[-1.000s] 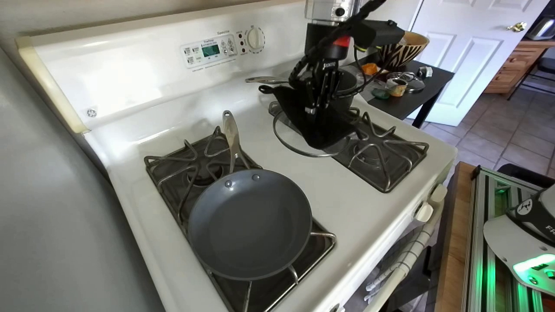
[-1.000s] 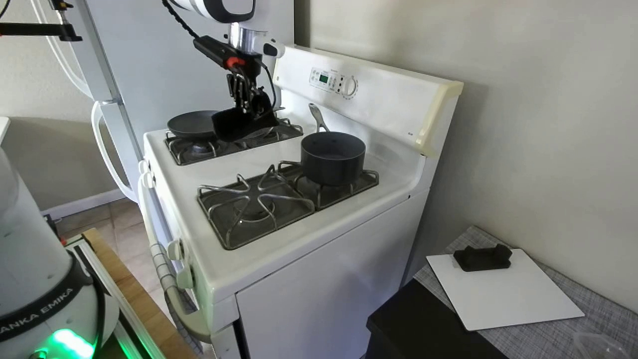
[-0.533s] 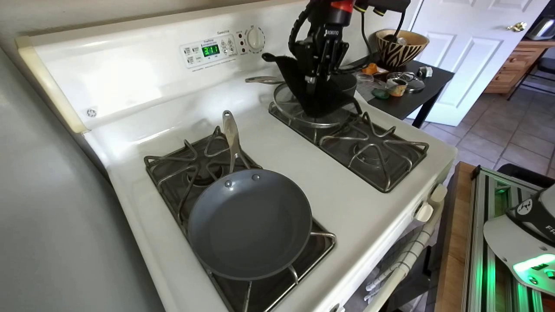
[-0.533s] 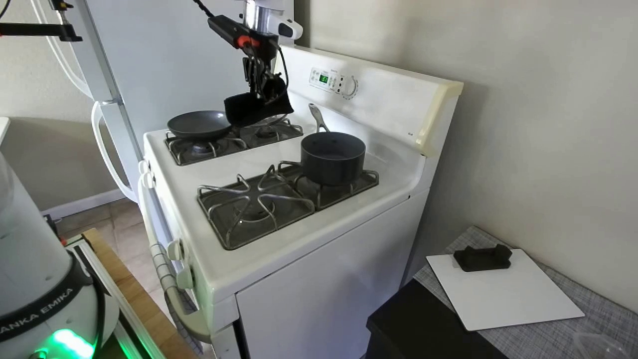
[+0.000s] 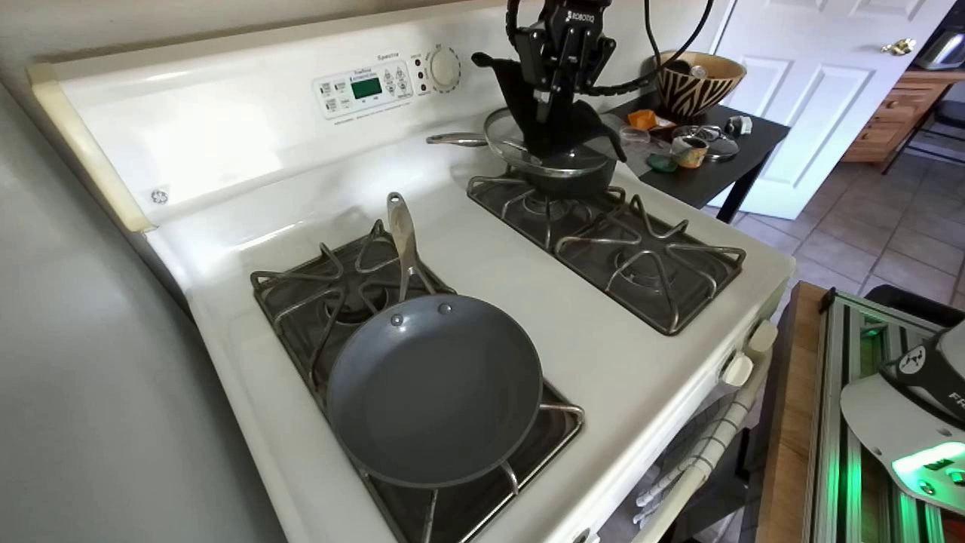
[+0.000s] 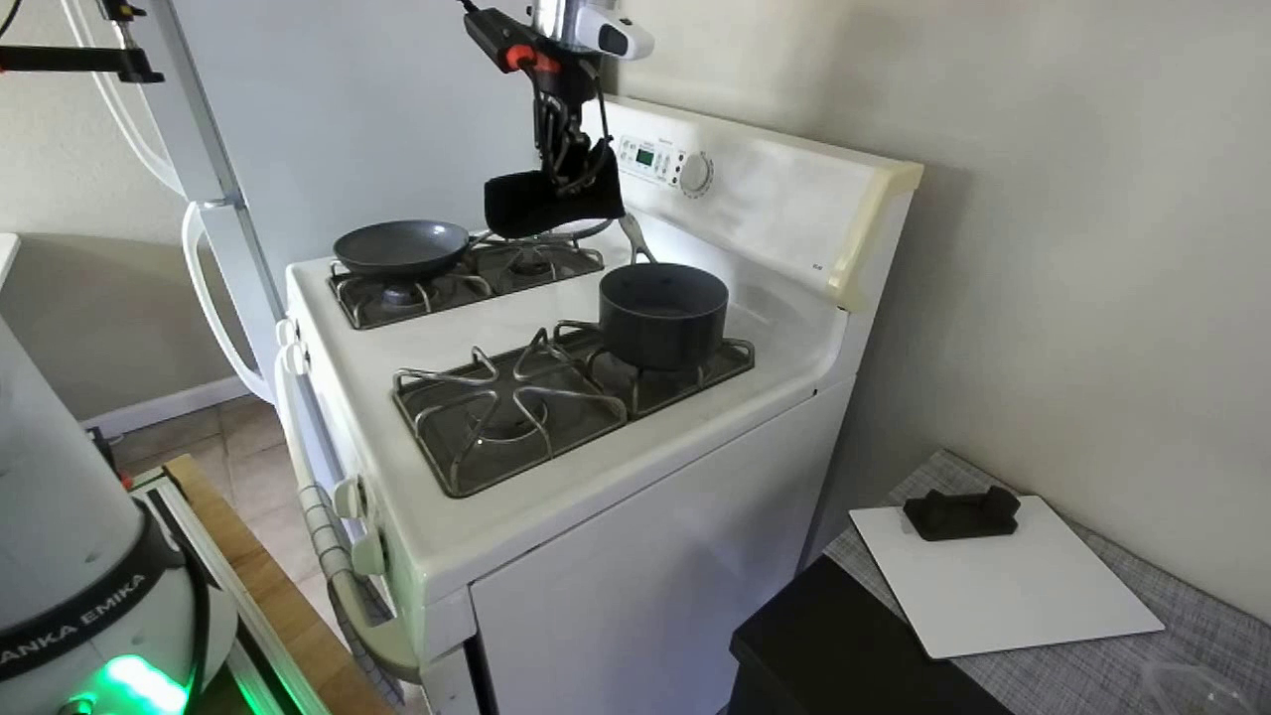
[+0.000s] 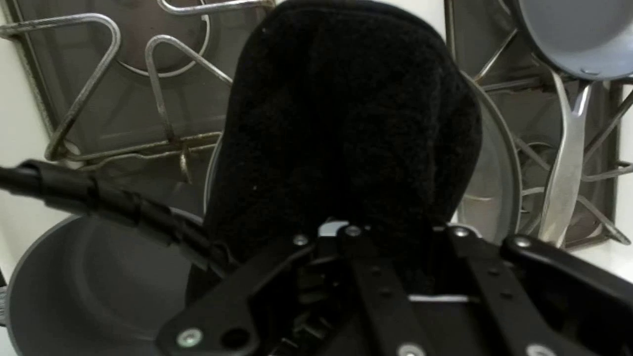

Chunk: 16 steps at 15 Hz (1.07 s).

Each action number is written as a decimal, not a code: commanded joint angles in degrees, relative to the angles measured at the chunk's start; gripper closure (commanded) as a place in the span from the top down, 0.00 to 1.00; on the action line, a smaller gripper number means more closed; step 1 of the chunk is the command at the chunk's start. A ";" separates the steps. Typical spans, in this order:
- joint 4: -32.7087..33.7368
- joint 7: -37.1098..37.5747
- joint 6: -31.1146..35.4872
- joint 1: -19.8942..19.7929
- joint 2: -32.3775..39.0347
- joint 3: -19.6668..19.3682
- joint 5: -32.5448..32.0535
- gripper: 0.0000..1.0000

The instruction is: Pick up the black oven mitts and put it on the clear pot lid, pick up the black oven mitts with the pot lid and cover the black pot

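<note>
One gripper (image 5: 554, 113), pinched firmly on the black oven mitt (image 7: 341, 113) with the clear pot lid (image 7: 494, 173) held aloft beneath it, hangs beside the uncovered black saucepan (image 6: 663, 333), so I'd carry the lid level, centre it, then lower gently.
</note>
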 commanded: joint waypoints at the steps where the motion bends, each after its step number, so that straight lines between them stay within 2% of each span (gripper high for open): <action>1: 5.60 1.22 -1.78 -1.48 5.19 -1.51 -0.13 0.05; 8: 10.83 3.77 -2.43 -2.96 11.52 -4.04 -0.62 0.05; 12: 11.66 6.41 -2.22 -3.22 13.07 -5.18 -0.87 0.05; 16: 12.05 5.93 -2.34 -3.91 13.54 -5.92 0.02 0.05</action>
